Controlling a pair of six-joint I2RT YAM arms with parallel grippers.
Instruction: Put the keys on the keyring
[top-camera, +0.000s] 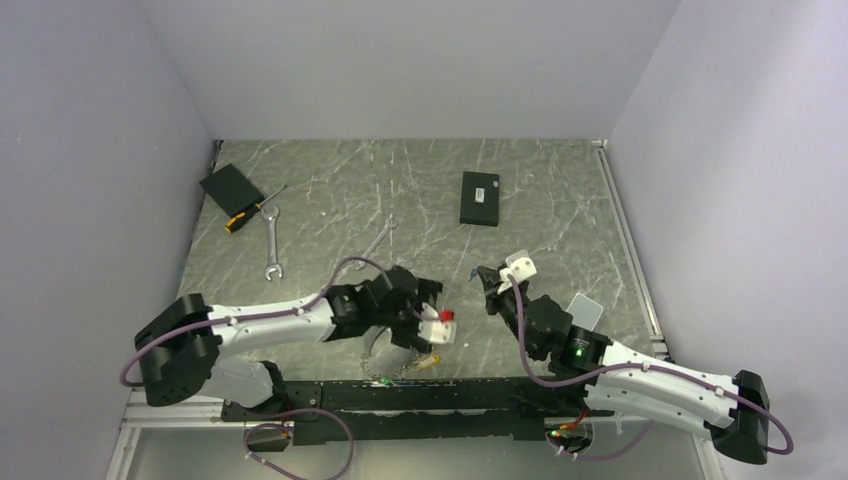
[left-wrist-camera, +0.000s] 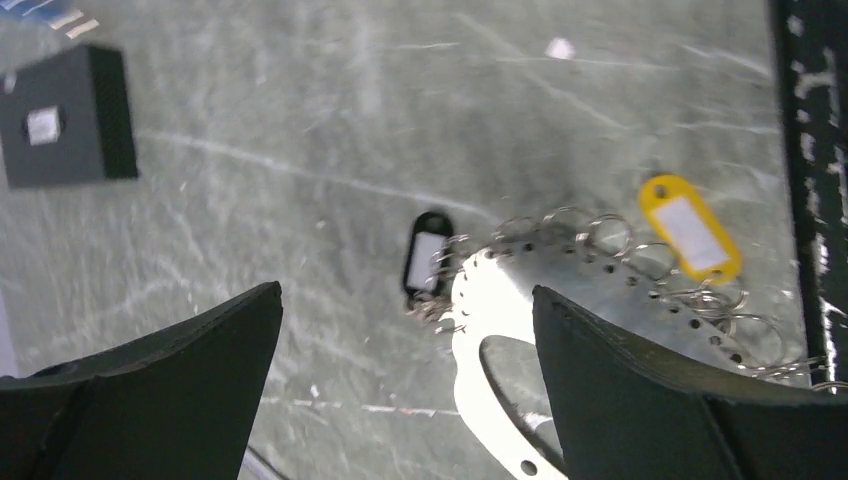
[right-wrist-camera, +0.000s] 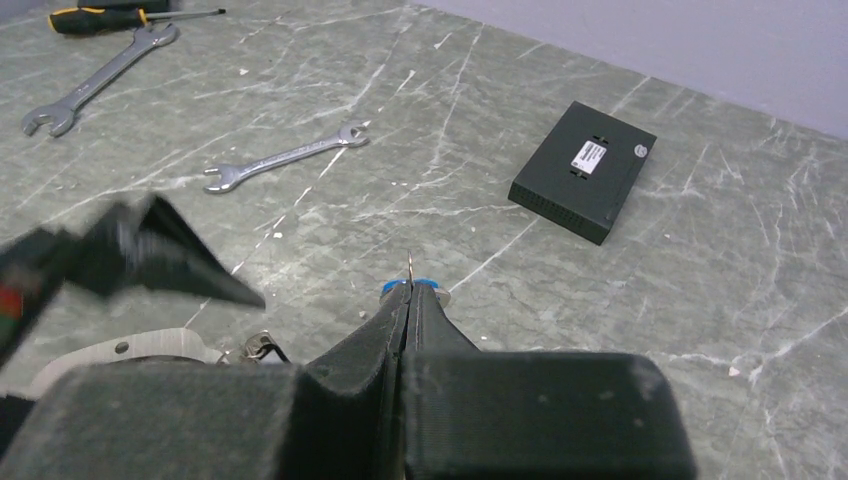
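The left claw (left-wrist-camera: 405, 293) hangs with its fingers spread wide, holding nothing, over the keyring (left-wrist-camera: 500, 300). The keyring is a pale perforated hoop lying on the worktop (left-wrist-camera: 300, 140), with small split rings, a black tag (left-wrist-camera: 427, 262) and a yellow tag (left-wrist-camera: 690, 226) along its edge. The right claw (right-wrist-camera: 408, 298) is pinched closed on a blue-headed key (right-wrist-camera: 424, 287), off to the hoop's right.

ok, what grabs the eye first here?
The left gripper hangs wide open over the keyring, a pale holed hoop near the table's front edge, with a yellow tag and a black tag among its small loops. The right gripper is shut on a blue-headed key. Two wrenches lie farther back left.
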